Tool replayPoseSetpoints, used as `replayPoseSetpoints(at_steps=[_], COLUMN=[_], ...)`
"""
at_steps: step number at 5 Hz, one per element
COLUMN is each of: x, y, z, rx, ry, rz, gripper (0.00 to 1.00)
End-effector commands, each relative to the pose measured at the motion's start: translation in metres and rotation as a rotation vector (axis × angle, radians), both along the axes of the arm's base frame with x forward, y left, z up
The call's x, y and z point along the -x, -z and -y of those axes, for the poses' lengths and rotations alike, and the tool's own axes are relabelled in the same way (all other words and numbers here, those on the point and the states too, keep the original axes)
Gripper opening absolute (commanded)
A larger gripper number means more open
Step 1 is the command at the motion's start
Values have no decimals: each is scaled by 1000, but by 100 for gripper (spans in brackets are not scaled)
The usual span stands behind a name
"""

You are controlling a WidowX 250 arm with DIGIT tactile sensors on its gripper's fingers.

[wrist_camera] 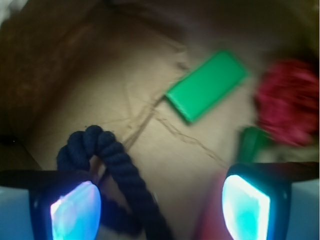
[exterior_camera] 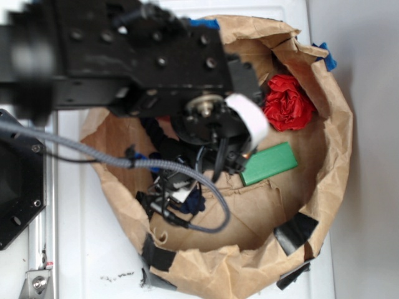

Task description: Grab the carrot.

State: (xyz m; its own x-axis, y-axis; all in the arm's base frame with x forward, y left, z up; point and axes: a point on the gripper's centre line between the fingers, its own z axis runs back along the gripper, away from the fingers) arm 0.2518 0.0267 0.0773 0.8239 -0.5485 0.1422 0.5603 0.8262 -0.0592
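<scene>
The carrot (wrist_camera: 211, 220) shows in the wrist view as a blurred orange-red body close against the inner side of my right finger, its dark green stem end (wrist_camera: 251, 143) poking out beyond that finger. In the exterior view the arm hides nearly all of it; only a small reddish patch (exterior_camera: 250, 152) shows at the arm's lower edge. My gripper (wrist_camera: 160, 210) is open, its fingers wide apart over the bag floor, with a dark blue rope lying between them. In the exterior view the gripper (exterior_camera: 228, 163) hangs low inside the bag.
A flat green block (wrist_camera: 207, 85) (exterior_camera: 269, 163) lies ahead. The red ruffled paper ball (wrist_camera: 290, 102) (exterior_camera: 288, 103) sits beyond the carrot. The dark blue rope (wrist_camera: 120, 170) loops by my left finger. Everything sits in a brown paper bag (exterior_camera: 336, 156) with raised crumpled walls.
</scene>
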Motion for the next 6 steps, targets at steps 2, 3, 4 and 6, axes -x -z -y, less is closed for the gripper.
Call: replayPoseSetpoints(at_steps=[2,3,4,6], x=[-37,-36,-30,-26], y=[10,-7,-32,-60], z=[-24,-31,-29,-33], rx=[74,106,128,73], ry=[-79,-108,-123,-215], rz=[10,40,84,122], gripper=[100,100,100,100])
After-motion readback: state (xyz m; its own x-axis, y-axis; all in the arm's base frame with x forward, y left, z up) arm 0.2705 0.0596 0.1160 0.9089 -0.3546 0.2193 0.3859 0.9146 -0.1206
